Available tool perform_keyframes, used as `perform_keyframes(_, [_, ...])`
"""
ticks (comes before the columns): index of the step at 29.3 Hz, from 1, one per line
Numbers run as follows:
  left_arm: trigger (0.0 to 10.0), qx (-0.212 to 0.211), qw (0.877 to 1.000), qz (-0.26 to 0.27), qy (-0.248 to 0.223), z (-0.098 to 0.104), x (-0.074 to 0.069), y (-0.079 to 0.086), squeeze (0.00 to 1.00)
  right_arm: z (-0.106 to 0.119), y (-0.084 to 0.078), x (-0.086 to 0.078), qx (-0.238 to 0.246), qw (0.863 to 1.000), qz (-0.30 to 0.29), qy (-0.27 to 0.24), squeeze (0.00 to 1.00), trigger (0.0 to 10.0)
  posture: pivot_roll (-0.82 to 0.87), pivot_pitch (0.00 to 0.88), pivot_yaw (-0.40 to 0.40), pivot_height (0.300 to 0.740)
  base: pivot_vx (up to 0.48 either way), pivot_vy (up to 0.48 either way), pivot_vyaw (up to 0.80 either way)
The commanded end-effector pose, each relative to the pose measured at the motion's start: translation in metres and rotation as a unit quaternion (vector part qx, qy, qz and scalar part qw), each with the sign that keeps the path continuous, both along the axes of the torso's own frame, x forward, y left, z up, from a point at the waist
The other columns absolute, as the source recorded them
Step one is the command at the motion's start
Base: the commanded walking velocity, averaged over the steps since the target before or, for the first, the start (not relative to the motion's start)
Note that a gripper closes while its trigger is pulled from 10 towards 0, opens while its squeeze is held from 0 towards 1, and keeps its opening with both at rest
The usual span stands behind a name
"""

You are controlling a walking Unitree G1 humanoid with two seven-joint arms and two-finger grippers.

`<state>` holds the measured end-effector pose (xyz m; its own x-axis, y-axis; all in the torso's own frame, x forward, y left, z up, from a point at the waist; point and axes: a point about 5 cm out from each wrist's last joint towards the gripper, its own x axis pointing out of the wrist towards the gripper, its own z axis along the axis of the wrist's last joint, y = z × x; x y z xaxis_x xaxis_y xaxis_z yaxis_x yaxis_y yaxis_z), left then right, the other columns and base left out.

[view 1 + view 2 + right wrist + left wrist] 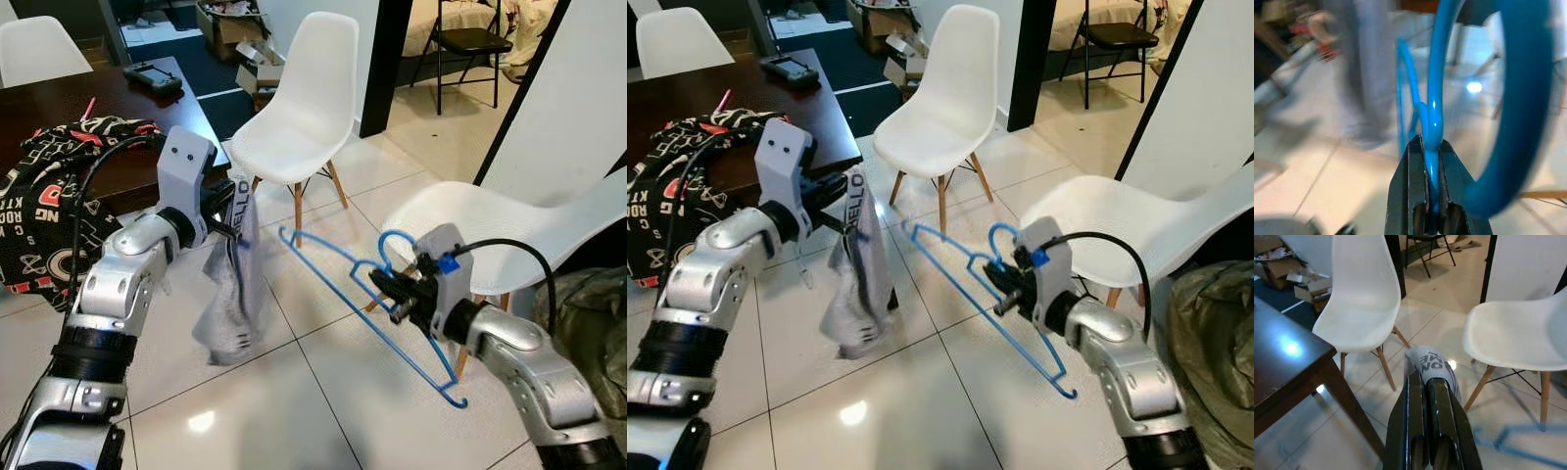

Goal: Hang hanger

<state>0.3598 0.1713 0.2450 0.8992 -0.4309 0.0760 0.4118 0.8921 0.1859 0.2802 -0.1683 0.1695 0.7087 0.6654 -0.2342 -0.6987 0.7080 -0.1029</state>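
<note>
A blue wire hanger (353, 269) is held in the air over the tiled floor, with my right gripper (384, 287) shut on its neck just below the hook (1432, 122). To its left hangs a grey garment (233, 284) with black lettering, drooping from my left gripper (232, 217), which is shut on its top edge (1430, 367). The hanger's far tip points toward the garment, with a small gap between them.
Two white chairs stand ahead: one behind the garment (304, 108), one behind my right arm (509, 230). A dark wooden table (88, 108) with a patterned black cloth (39, 206) stands at left. A folding chair (470, 44) and boxes (240, 39) lie farther back.
</note>
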Motion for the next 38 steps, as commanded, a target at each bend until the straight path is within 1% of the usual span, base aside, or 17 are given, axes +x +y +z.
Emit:
perform_keyframes(1, [10.0, 0.018, 1.0, 0.007, -0.006, 0.002, 0.001, 0.005, 0.0, -0.002, 0.005, -0.01, -0.007, 0.999, 0.04, 0.019, 0.0, 10.0, 0.02, 0.145, 0.006, 0.74, 0.0, 0.0, 0.0])
perform_keyframes(5, [10.0, 0.02, 1.0, 0.014, -0.006, 0.004, 0.003, 0.006, 0.0, 0.0, 0.008, -0.025, -0.022, 0.995, 0.092, 0.038, 0.0, 10.0, 0.01, 0.147, 0.01, 0.74, 0.0, 0.0, 0.0])
perform_keyframes(6, [10.0, 0.02, 1.0, 0.014, -0.006, 0.004, 0.003, 0.006, 0.0, 0.0, 0.008, -0.025, -0.022, 0.995, 0.092, 0.038, 0.0, 10.0, 0.01, 0.147, 0.01, 0.74, 0.0, 0.0, 0.0])
perform_keyframes(7, [10.0, 0.02, 1.0, 0.015, -0.005, 0.004, 0.004, 0.006, 0.0, 0.003, 0.013, -0.029, -0.015, 0.993, 0.111, 0.038, 0.0, 10.0, 0.01, 0.147, 0.013, 0.74, 0.0, 0.0, 0.0])
perform_keyframes(8, [10.0, 0.02, 1.0, 0.015, -0.005, 0.004, 0.004, 0.006, 0.0, 0.003, 0.013, -0.029, -0.015, 0.993, 0.111, 0.038, 0.0, 10.0, 0.01, 0.147, 0.013, 0.74, 0.0, 0.0, 0.0])
perform_keyframes(11, [10.0, 0.02, 1.0, 0.016, -0.003, 0.003, 0.005, 0.005, 0.0, 0.008, 0.023, -0.034, -0.001, 0.991, 0.129, 0.032, 0.0, 10.0, 0.01, 0.147, 0.016, 0.74, 0.0, 0.0, 0.0])
perform_keyframes(13, [10.0, 0.02, 1.0, 0.016, -0.002, 0.002, 0.005, 0.004, 0.0, 0.01, 0.027, -0.033, 0.006, 0.992, 0.127, 0.025, 0.0, 10.0, 0.01, 0.147, 0.016, 0.74, 0.0, 0.0, 0.0])
perform_keyframes(15, [10.0, 0.021, 1.0, 0.014, 0.0, 0.001, 0.006, 0.003, 0.0, 0.013, 0.031, -0.025, 0.014, 0.996, 0.092, 0.006, 0.0, 10.0, 0.01, 0.148, 0.019, 0.74, 0.0, 0.0, 0.0])
perform_keyframes(16, [10.0, 0.021, 1.0, 0.014, 0.0, 0.001, 0.006, 0.003, 0.0, 0.013, 0.031, -0.025, 0.014, 0.996, 0.092, 0.006, 0.0, 10.0, 0.01, 0.148, 0.019, 0.74, 0.0, 0.0, 0.0])
perform_keyframes(18, [10.0, 0.021, 1.0, 0.012, 0.001, 0.0, 0.006, 0.003, 0.0, 0.014, 0.032, -0.018, 0.014, 0.998, 0.061, 0.0, 0.0, 10.0, 0.01, 0.146, 0.024, 0.74, 0.0, 0.0, 0.0])
perform_keyframes(20, [10.0, 0.021, 1.0, 0.012, 0.001, 0.0, 0.006, 0.003, 0.0, 0.014, 0.032, -0.018, 0.014, 0.998, 0.061, 0.0, 0.0, 10.0, 0.01, 0.146, 0.024, 0.74, 0.0, 0.0, 0.0])
perform_keyframes(21, [10.0, 0.021, 1.0, 0.012, 0.0, 0.0, 0.007, 0.003, 0.0, 0.014, 0.031, -0.015, 0.008, 0.999, 0.044, -0.003, 0.0, 10.0, 0.01, 0.146, 0.026, 0.74, 0.0, 0.0, 0.0])
perform_keyframes(24, [10.0, 0.021, 1.0, 0.012, 0.0, 0.0, 0.007, 0.003, 0.0, 0.014, 0.031, -0.015, 0.008, 0.999, 0.044, -0.003, 0.0, 10.0, 0.01, 0.146, 0.026, 0.74, 0.0, 0.0, 0.0])
perform_keyframes(25, [10.0, 0.02, 1.0, 0.012, 0.0, 0.001, 0.006, 0.002, 0.0, 0.015, 0.032, -0.012, 0.003, 1.0, 0.028, -0.003, 0.0, 10.0, 0.01, 0.146, 0.027, 0.74, 0.0, 0.0, 0.0])
perform_keyframes(28, [10.0, 0.013, 1.0, 0.008, 0.001, 0.0, 0.005, -0.001, 0.0, 0.018, 0.036, -0.011, 0.003, 1.0, 0.016, 0.0, 0.0, 10.0, 0.01, 0.146, 0.026, 0.74, 0.0, 0.0, 0.0])
perform_keyframes(36, [10.0, 0.009, 1.0, 0.006, 0.002, 0.0, 0.004, -0.004, 0.0, 0.019, 0.041, -0.012, 0.008, 1.0, 0.012, 0.005, 0.0, 10.0, 0.01, 0.151, 0.029, 0.74, 0.0, 0.0, 0.0])
perform_keyframes(38, [10.0, 0.008, 1.0, 0.005, 0.002, 0.0, 0.004, -0.005, 0.0, 0.022, 0.044, -0.012, 0.022, 1.0, 0.008, 0.005, 0.0, 10.0, 0.01, 0.152, 0.031, 0.74, 0.0, 0.0, 0.0])
